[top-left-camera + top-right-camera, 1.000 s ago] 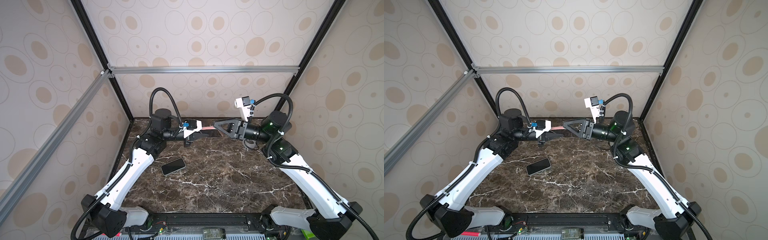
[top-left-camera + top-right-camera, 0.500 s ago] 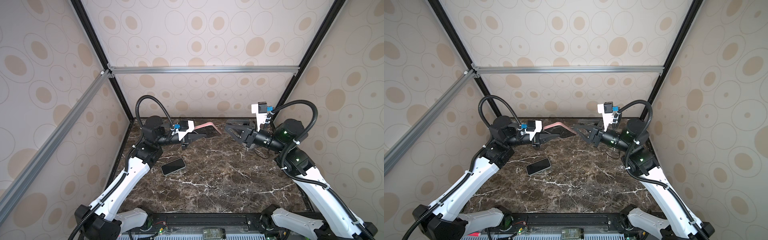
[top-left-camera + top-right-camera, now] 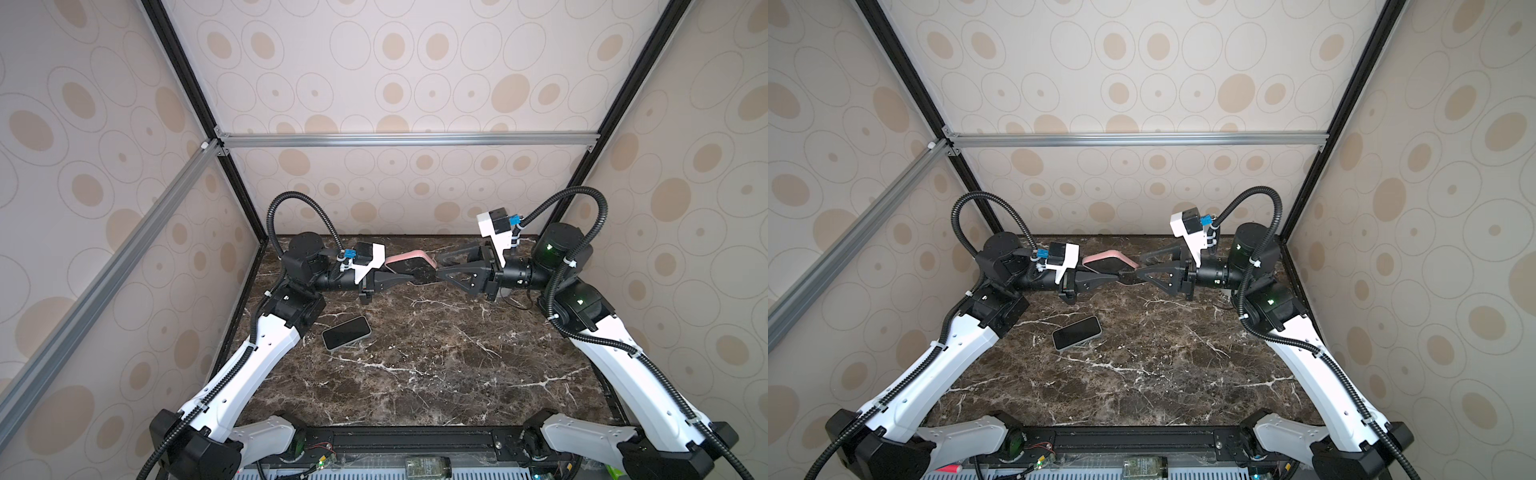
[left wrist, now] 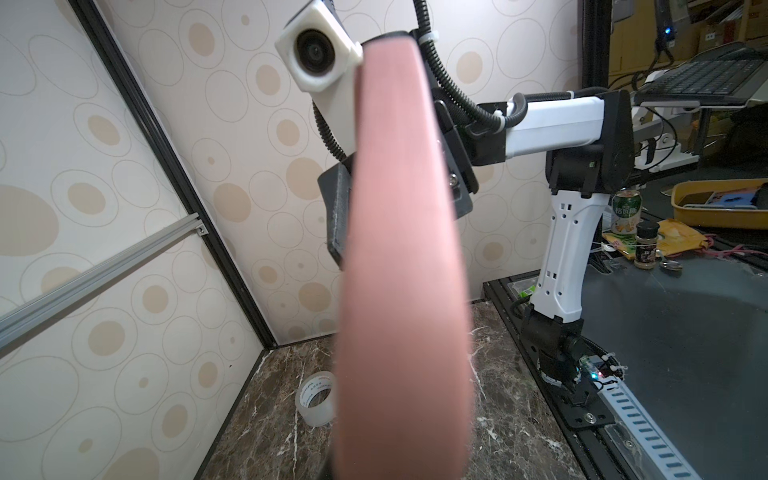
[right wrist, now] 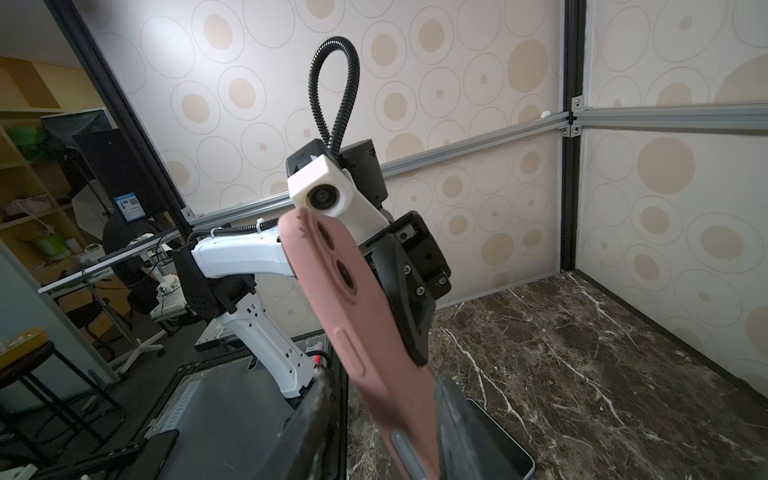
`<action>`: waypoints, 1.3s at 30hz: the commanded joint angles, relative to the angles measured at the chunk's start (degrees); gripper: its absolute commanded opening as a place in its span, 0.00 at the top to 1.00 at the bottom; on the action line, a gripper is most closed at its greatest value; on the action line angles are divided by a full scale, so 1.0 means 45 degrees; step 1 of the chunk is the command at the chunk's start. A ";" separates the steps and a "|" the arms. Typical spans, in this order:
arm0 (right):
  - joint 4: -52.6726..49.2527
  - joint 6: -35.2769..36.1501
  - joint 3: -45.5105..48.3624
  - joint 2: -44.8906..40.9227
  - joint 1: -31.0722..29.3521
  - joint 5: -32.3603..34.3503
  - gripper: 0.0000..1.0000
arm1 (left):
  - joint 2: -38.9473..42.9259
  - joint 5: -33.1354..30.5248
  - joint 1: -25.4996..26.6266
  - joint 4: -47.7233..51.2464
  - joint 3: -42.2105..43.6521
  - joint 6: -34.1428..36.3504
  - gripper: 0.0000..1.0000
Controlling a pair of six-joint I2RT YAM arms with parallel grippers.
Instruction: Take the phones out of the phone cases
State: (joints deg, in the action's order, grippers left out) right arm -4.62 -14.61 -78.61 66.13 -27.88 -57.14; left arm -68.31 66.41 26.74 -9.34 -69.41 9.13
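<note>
One phone point(image 3: 346, 338) point(image 3: 1076, 332) lies bare and screen up on the marble table point(image 3: 436, 374), left of the middle. The pink phone case point(image 3: 409, 262) point(image 3: 1108, 261), with another phone still in it, hangs in the air at the back, between both arms. My left gripper point(image 3: 411, 277) point(image 3: 1120, 276) is shut on its left end. My right gripper point(image 3: 438, 268) point(image 5: 382, 386) stands open around its right end. One finger point(image 5: 453, 415) touches the case point(image 5: 361, 332), while a gap shows beside the other finger point(image 5: 318, 415). In the left wrist view the case point(image 4: 399, 249) hides the jaws.
A clear tape roll point(image 4: 316, 399) stands on the table near the back wall on the right side. Patterned walls and black frame posts point(image 3: 232, 187) close in the left, back and right. A black rail point(image 3: 415, 436) runs along the front edge.
The right gripper, which had drawn back from the case half a second ago, has returned to its end. The left arm has kept the case about where it was. The phone on the table has not moved.
</note>
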 commanded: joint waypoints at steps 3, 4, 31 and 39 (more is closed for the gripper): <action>-0.0022 0.0300 -0.0415 0.0135 0.0058 -0.0949 0.63 | 0.0064 0.0398 0.0053 -0.0430 -0.0500 -0.0040 1.00; -0.0080 0.0305 -0.0436 0.0182 0.0045 -0.1018 0.63 | 0.0026 0.0488 0.0053 -0.0385 -0.0542 -0.0009 1.00; 0.0400 -0.1614 -0.0362 0.1023 0.0044 -0.2471 0.87 | -0.0132 0.1865 0.0362 0.0826 -0.1236 0.0560 1.00; -0.1407 0.0735 -0.0202 0.0037 0.0047 0.0146 0.71 | -0.0018 0.1240 0.0356 0.0829 -0.1085 0.0557 1.00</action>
State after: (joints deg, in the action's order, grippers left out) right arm -8.16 -15.68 -80.60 67.99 -27.38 -63.42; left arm -69.23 72.16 27.42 -2.55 -71.07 10.04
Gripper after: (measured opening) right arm 0.281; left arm 0.113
